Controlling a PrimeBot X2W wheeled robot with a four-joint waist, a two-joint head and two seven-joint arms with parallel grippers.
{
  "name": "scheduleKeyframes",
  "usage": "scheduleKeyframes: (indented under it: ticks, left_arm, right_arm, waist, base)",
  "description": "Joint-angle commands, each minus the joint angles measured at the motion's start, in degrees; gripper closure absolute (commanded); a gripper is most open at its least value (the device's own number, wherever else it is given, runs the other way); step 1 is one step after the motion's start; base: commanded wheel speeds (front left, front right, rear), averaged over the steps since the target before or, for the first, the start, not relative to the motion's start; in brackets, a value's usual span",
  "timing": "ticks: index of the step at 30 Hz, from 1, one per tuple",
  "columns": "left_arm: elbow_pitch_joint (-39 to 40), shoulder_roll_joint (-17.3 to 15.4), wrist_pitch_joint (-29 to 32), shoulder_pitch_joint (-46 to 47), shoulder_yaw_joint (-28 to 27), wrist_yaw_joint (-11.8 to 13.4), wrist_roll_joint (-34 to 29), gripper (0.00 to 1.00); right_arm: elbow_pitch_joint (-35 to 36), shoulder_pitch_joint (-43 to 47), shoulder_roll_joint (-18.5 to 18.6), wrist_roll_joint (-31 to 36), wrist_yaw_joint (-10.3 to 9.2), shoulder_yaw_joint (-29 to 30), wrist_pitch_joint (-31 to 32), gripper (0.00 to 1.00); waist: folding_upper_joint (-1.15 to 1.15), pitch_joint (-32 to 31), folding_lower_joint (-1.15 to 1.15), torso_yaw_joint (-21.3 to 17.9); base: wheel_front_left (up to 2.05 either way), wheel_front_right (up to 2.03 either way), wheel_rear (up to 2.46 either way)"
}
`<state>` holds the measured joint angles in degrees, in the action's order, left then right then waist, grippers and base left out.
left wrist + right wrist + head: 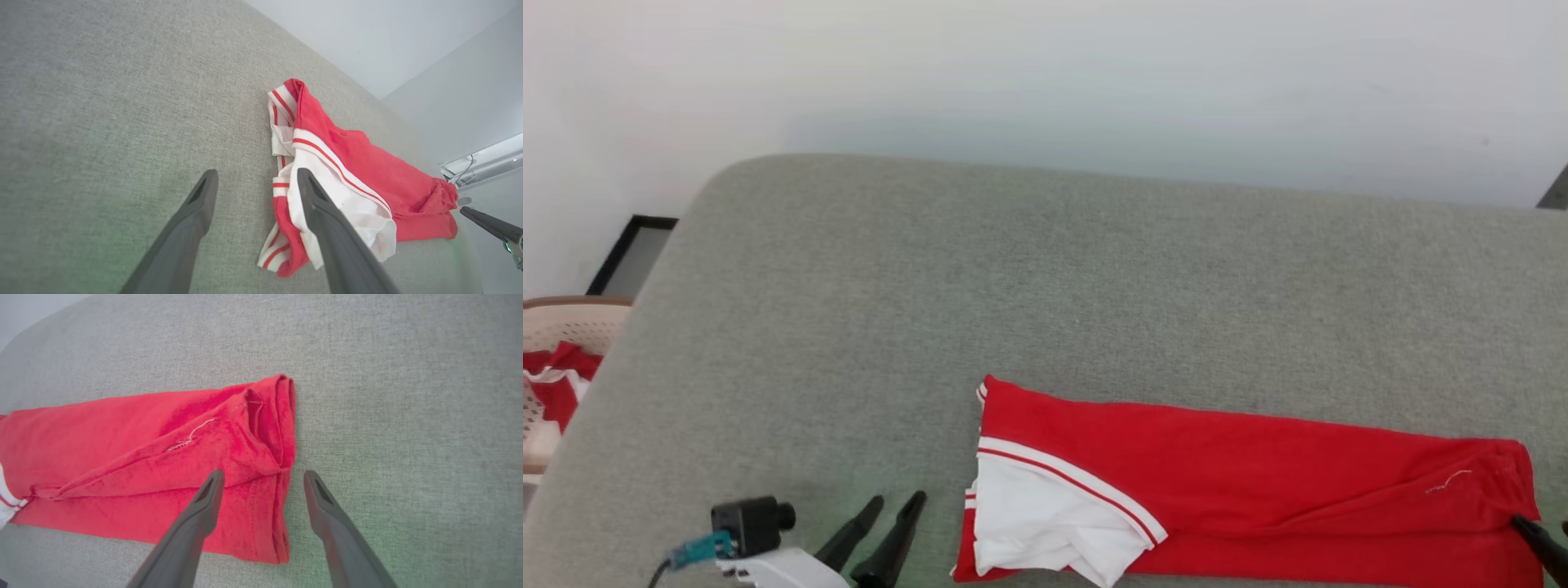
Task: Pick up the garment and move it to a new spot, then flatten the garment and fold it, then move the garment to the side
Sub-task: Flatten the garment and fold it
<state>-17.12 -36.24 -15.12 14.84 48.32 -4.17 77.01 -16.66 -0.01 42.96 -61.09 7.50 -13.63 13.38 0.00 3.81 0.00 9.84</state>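
**A:** Where is the garment?

**B:** The garment [1258, 474] lies flat on the grey padded surface [1045, 269], in the lower right of the head view. It is a long red band, with its white, stripe-trimmed end toward the bottom centre of the frame.

**A:** Why that narrow shape?

**B:** It looks folded lengthwise. At the centre of the right wrist view, several red layers stack at the plain end. I judge 1 fold done, with more folding and the move aside not yet done.

**A:** And the fingers?

**B:** The left arm's fingers [192, 216] are spread wide and hold nothing. In the left wrist view, 1 crosses the white panel and the other is over bare surface. In the lower left of the head view they sit near the trimmed end, and I cannot tell whether they touch it. The right arm's fingers [196, 514] are equally wide and empty. At the bottom centre of their view, they straddle the edge of the plain red end.

**A:** Why 1 arm at each end?

**B:** My guess is that both ends can then be taken together, so the band stays straight for the next fold.

**A:** Anything nearby?

**B:** A pale basket [564, 327] at the left edge, well apart from the garment, with red-and-white cloth [560, 384] inside.
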Motion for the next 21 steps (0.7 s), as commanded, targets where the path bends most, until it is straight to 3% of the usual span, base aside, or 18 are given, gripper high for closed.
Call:
scheduleKeyframes:
  ticks: [1, 7, 17, 21]
  left_arm:
    - [-0.21, 1.31, 0.03, -1.79, -2.77, 0.93, -2.6, 0.0]
    - [1.45, 7.12, 0.02, -7.19, -14.12, 2.66, -13.53, 0.0]
    - [6.63, 10.99, 0.01, -10.39, -26.42, 5.0, -36.89, 0.0]
    - [8.64, 12.99, 0.01, -11.96, -30.04, 4.73, -45.11, 0.0]
  right_arm:
    - [-0.24, 0.95, -0.38, -0.56, -0.02, 1.12, 0.21, 0.0]
    - [-0.62, 1.82, -1.3, 0.62, -0.02, 4.21, 1.11, 0.0]
    - [-0.68, 0.13, -2.6, 3.23, -0.02, 7.12, 5.05, 0.0]
    - [-1.26, -1.41, -3.21, 4.17, -0.02, 7.54, 9.17, 0.0]
  waist:
    - [0.0, -1.0, 0.0, 0.88]
    - [0.0, -0.77, 0.0, 0.77]
    - [0.0, -0.39, 0.0, -0.12]
    - [0.0, -0.45, 0.0, -0.55]
  base:
    - [0.0, 0.0, 0.0]
    - [0.0, 0.0, 0.0]
    - [0.0, 0.0, 0.0]
    - [0.0, 0.0, 0.0]
